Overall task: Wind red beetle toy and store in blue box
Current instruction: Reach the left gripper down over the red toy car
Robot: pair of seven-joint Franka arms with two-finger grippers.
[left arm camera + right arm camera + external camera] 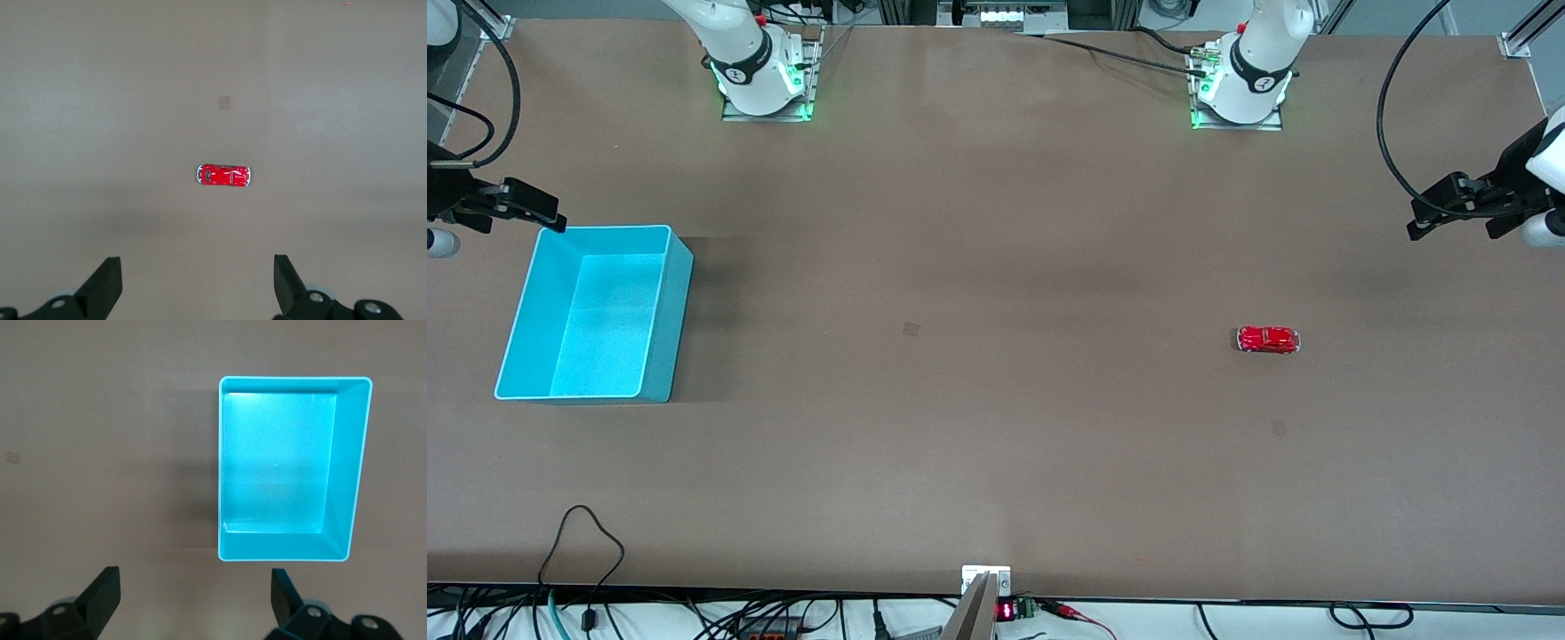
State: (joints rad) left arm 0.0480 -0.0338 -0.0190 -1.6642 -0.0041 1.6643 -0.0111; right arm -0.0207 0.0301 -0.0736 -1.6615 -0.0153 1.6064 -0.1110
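I'm seeing the toy car [1268, 340] sitting toward the left arm's end of the table [960, 444], well apart from the box [679, 302] at the right arm's end.

Brown table [996, 267] (two faint square marks), cables [578, 569] along its near edge.

the red beetle toy [1268, 340] sits on its wheels on the counter, toward the left arm's end, glossy and rounded, silvery at both ends, its length running along the counter from one arm's end toward the other. nothing touches it. well apart, at the right arm's end, stands the blue box [679, 298], a light cyan rectangular bin with tall thin walls, upright, open at the top, much larger than the toy.
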